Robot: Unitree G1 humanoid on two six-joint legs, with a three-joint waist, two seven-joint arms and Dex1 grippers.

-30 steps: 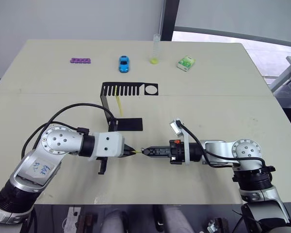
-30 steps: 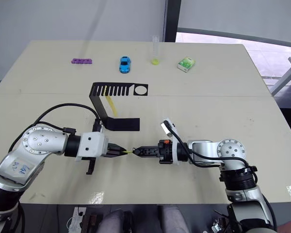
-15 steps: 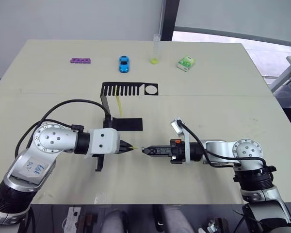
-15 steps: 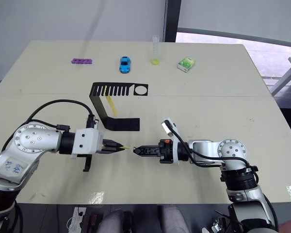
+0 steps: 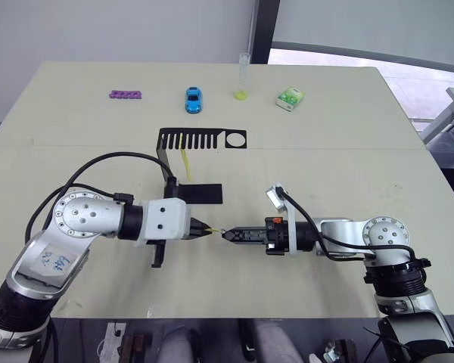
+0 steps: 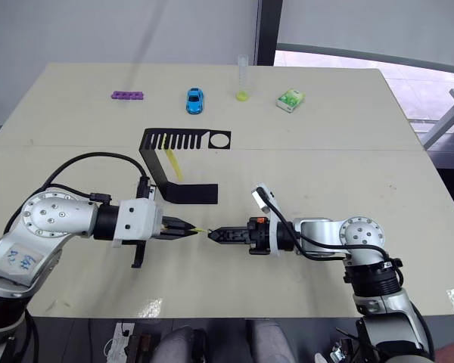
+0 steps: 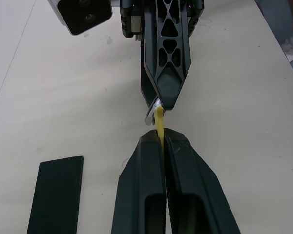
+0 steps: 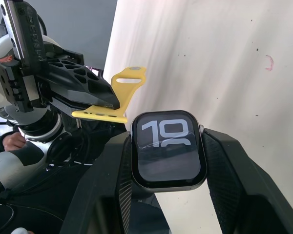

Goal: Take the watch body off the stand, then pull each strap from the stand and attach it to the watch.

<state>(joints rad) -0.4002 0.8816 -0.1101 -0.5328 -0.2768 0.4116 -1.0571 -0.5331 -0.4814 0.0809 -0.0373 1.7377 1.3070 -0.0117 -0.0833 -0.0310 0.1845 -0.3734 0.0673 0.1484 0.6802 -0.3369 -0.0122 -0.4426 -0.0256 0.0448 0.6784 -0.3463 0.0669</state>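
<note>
My left gripper [image 5: 203,228] is shut on a yellow strap [image 7: 159,118], whose free end pokes out toward my right gripper [image 5: 228,234]. The right gripper is shut on the watch body [image 8: 168,148], a black square case with white digits on its screen. The two grippers face each other tip to tip just above the table, and the strap's end sits right at the watch body's edge. Behind them stands the black stand [image 5: 202,140], with another yellow strap [image 5: 185,162] hanging from its slotted top plate.
Along the far side of the table lie a purple block [image 5: 125,94], a blue toy car [image 5: 193,99], a clear tube with a yellow tip [image 5: 242,76] and a green packet [image 5: 290,98]. The stand's flat base [image 5: 200,193] lies just behind the left gripper.
The left gripper rose a little with the strap. The right arm stayed still.
</note>
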